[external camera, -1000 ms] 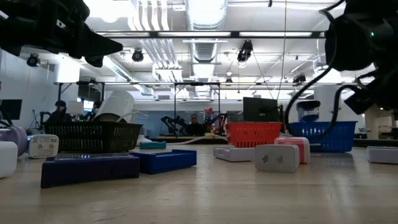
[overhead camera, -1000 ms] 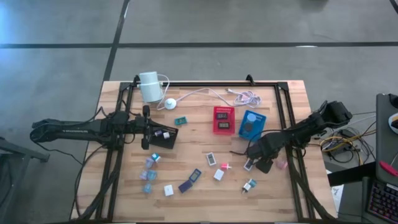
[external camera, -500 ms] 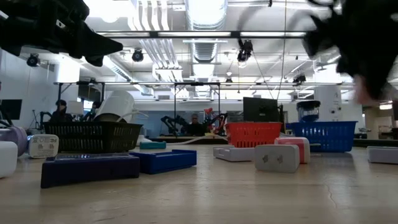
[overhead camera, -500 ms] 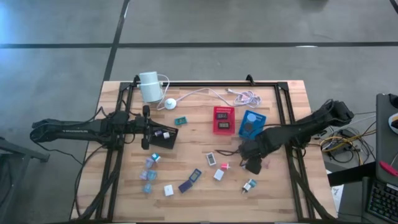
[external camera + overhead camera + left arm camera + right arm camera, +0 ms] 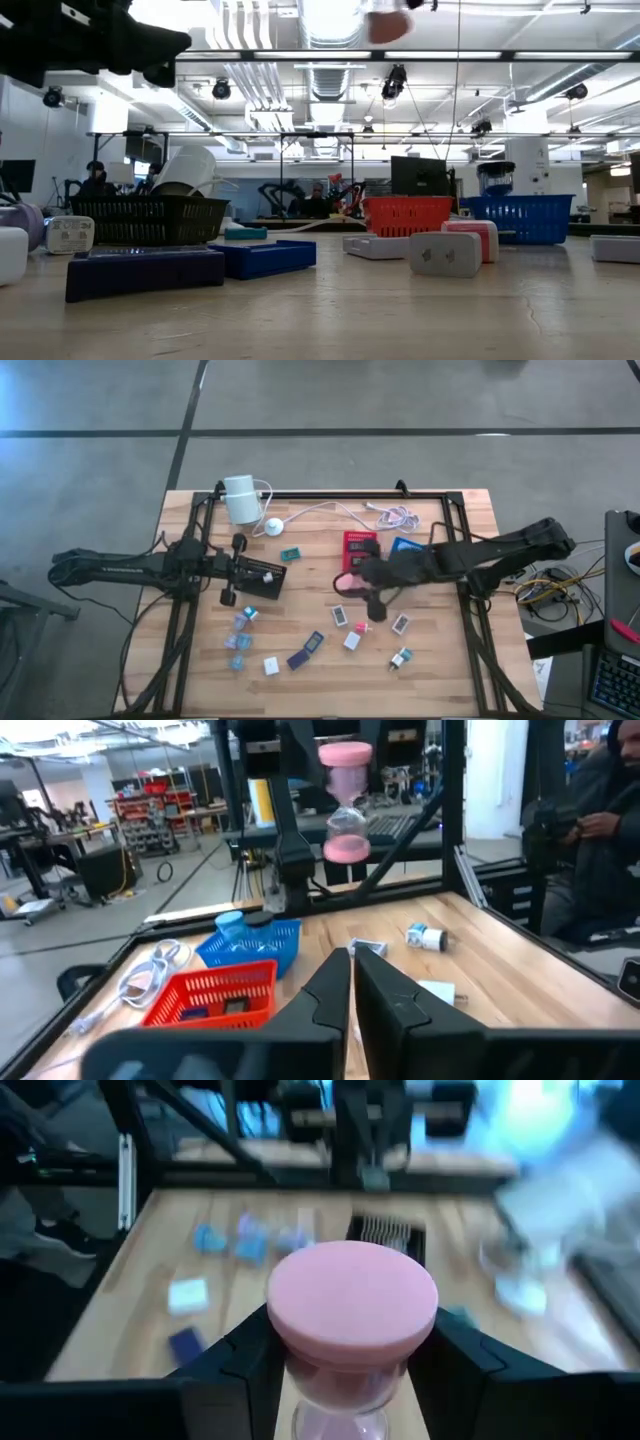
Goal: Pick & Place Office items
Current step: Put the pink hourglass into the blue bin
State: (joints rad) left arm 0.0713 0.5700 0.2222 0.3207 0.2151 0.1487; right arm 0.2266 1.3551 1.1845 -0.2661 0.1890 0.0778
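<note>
Wooden table [image 5: 470, 670], red tray [image 5: 359, 544] beside blue tray [image 5: 403, 546], scattered office items [image 5: 305, 650]

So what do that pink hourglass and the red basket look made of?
Pink hourglass in the right gripper: matte pink caps, likely plastic, with a clear waist, glass or clear plastic. Red basket: glossy moulded plastic, judging by its even slatted mesh.

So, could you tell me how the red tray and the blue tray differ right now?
The red tray is rectangular with two dark pieces lying inside, while the blue tray is set at a slant and holds one dark item. From above, the red tray is partly covered by the right arm, and the blue tray almost wholly. Both have slotted basket walls and sit side by side on the table.
</note>
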